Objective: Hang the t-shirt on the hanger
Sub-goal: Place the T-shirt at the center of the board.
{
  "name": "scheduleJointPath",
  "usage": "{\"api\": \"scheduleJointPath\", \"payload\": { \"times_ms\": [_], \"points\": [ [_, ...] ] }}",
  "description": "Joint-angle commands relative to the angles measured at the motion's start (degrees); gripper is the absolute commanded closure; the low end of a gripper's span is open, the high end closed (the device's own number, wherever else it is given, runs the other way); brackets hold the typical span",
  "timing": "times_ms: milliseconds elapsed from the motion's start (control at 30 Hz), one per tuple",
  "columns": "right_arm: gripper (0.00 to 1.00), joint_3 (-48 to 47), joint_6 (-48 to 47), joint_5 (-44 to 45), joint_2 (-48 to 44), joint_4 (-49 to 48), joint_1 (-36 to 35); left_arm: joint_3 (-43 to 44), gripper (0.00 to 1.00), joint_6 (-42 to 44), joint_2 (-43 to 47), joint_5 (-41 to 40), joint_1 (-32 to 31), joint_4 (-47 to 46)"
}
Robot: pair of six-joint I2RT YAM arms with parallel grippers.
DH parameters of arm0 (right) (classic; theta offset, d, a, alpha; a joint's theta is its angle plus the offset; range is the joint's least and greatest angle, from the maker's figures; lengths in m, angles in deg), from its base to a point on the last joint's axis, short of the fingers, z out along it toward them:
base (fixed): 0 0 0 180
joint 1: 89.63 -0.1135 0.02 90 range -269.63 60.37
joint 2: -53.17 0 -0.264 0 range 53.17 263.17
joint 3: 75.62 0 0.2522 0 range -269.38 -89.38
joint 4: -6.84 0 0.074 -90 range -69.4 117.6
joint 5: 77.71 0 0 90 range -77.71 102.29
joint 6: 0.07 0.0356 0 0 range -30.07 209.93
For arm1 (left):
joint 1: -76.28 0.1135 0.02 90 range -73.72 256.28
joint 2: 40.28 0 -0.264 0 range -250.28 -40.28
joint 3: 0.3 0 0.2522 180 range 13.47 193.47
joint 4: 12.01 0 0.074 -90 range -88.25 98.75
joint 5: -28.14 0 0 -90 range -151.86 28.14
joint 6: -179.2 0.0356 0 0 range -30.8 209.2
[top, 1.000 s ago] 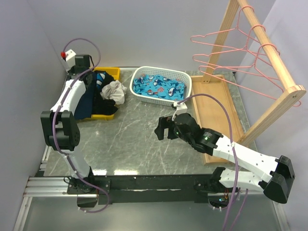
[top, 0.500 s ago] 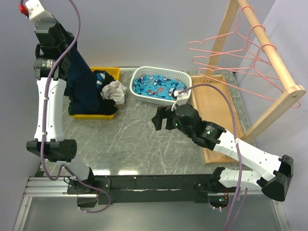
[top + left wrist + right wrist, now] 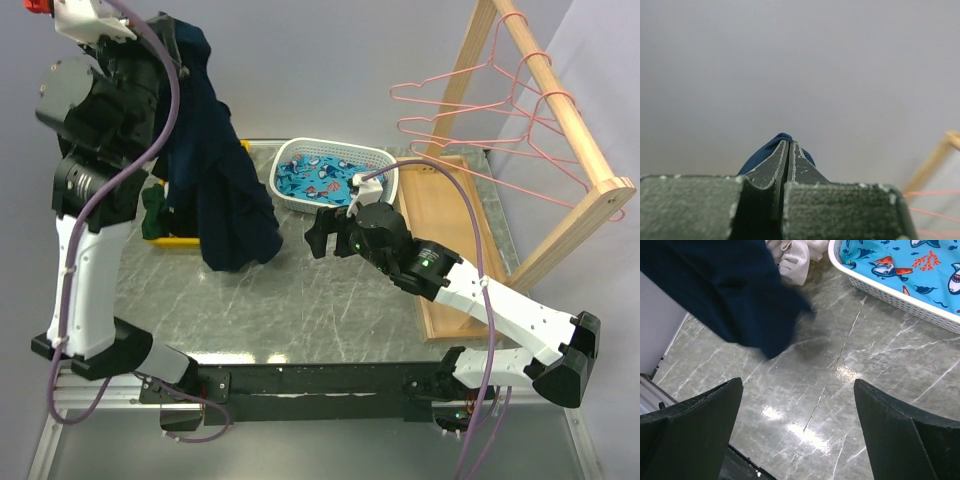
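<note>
The left claw [image 3: 789, 146] pinched the t-shirt [image 3: 225, 200], which hung high over the table's [image 3: 300, 300] left side, its hem seemingly clear of the surface. The right claw [image 3: 797, 385] gaped empty nearby; it should catch a lower edge squarely, spreading cloth for the hanger [image 3: 450, 101].

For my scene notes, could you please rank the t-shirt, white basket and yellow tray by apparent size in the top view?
1. t-shirt, though held up nearer the camera
2. white basket
3. yellow tray, mostly hidden behind the shirt
</note>
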Motion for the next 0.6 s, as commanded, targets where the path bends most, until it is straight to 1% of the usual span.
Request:
{"api": "scheduleJointPath", "payload": {
  "times_ms": [0,167,233,400,500,567],
  "points": [
    [0.0,-1.6,-0.5,0.0,-0.4,-3.1,0.3,-1.6,0.99,0.3,5.1,3.3,-5.8,-5.9],
    [0.0,1.4,-0.4,0.2,-0.6,-6.2,0.2,-1.4,0.99,-1.8,6.6,6.3,-11.0,-3.4],
    [0.0,3.3,-0.2,-0.3,-0.3,-8.6,0.3,0.3,0.99,-1.9,6.3,6.8,-12.8,-2.7],
    [0.0,8.4,0.1,-6.9,1.8,-18.1,0.9,1.3,0.99,-3.4,6.7,8.6,-15.7,-1.4],
    [0.0,11.0,0.9,-9.1,2.0,-22.0,0.9,0.0,0.99,-5.8,7.2,8.8,-16.8,0.5],
    [0.0,12.0,2.3,-8.0,0.1,-21.3,0.8,-5.6,0.99,-9.0,9.4,8.6,-17.1,2.0]
  ]
}}
